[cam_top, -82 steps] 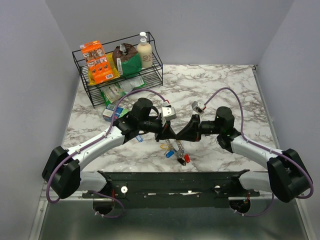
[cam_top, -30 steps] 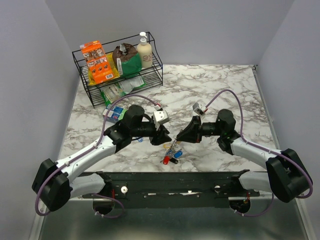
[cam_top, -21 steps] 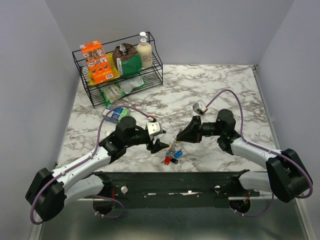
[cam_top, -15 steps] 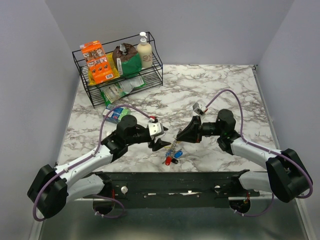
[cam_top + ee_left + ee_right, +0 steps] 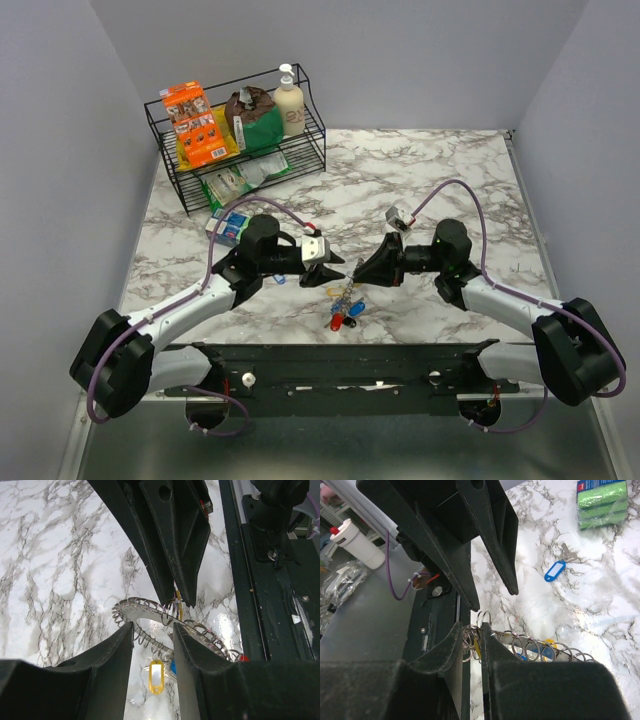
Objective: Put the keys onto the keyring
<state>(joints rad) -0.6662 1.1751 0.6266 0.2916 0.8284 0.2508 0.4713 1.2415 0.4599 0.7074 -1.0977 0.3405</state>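
Note:
The keyring [image 5: 347, 291], a silver loop strung with small rings, hangs above the table with several keys [image 5: 344, 313] below it (red, blue and yellow heads). My right gripper [image 5: 357, 276] is shut on the keyring's end [image 5: 479, 622]. My left gripper [image 5: 334, 274] is open, its tips just short of the keyring [image 5: 150, 614], facing the right fingers [image 5: 175, 545]. A yellow key [image 5: 156, 676] dangles under the loop. One loose blue key [image 5: 279, 279] lies on the marble, also in the right wrist view [image 5: 554, 571].
A black wire basket [image 5: 186, 196] with boxes and a bottle stands at the back left. A green-and-blue packet [image 5: 228, 226] lies in front of it, near my left arm. The black base rail [image 5: 340, 360] runs along the near edge.
My left gripper pulled back down and left from the ring, then came back up beside it, open. The right gripper held the keyring nearly still, the keys hanging lower and bunched.

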